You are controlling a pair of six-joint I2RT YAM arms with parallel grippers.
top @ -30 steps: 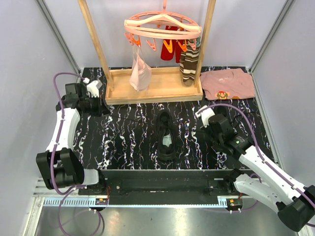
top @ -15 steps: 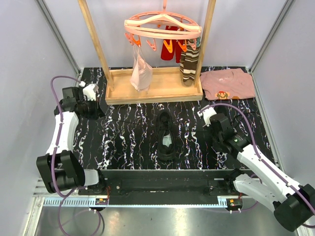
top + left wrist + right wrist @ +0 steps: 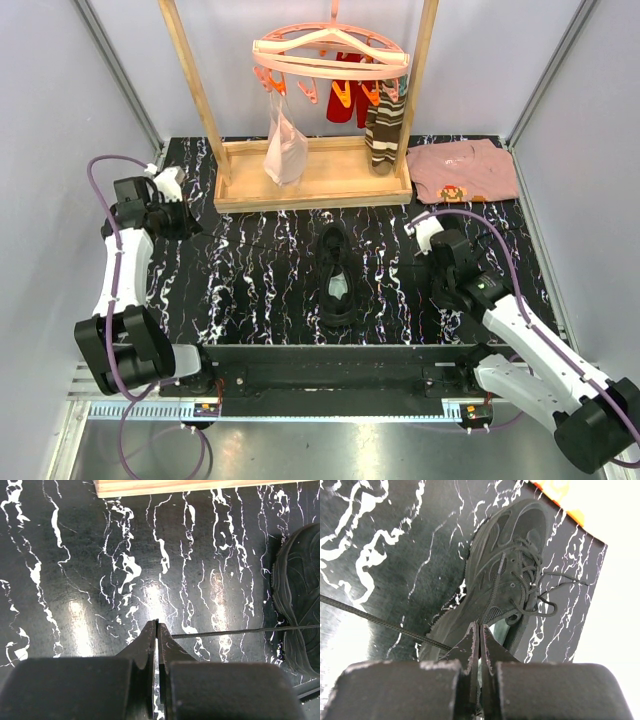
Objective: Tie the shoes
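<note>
One black shoe point(image 3: 337, 272) lies in the middle of the black marbled table, toe to the back, its pale insole showing; a second black shoe lies under my right gripper. My left gripper point(image 3: 192, 227) is far to the left of it. In the left wrist view its jaws point(image 3: 157, 626) are shut on a thin black lace point(image 3: 240, 631) that runs taut over the middle shoe to the second one. My right gripper point(image 3: 426, 262) is to the right of the middle shoe. In the right wrist view its jaws point(image 3: 480, 629) are shut on the other lace point(image 3: 380, 621), with the second shoe point(image 3: 505, 575) just beyond and a loose lace loop point(image 3: 547, 605) on its top.
A wooden rack base point(image 3: 310, 185) stands at the back, with a pink clip hanger point(image 3: 330, 55) holding a striped brown sock point(image 3: 383, 135) and other small garments. A pink folded shirt point(image 3: 463, 170) lies at the back right. Grey walls close in both sides.
My left gripper has moved further left, away from the shoe, drawing the lace out. My right gripper has shifted slightly right and nearer. The middle shoe has stayed put.
</note>
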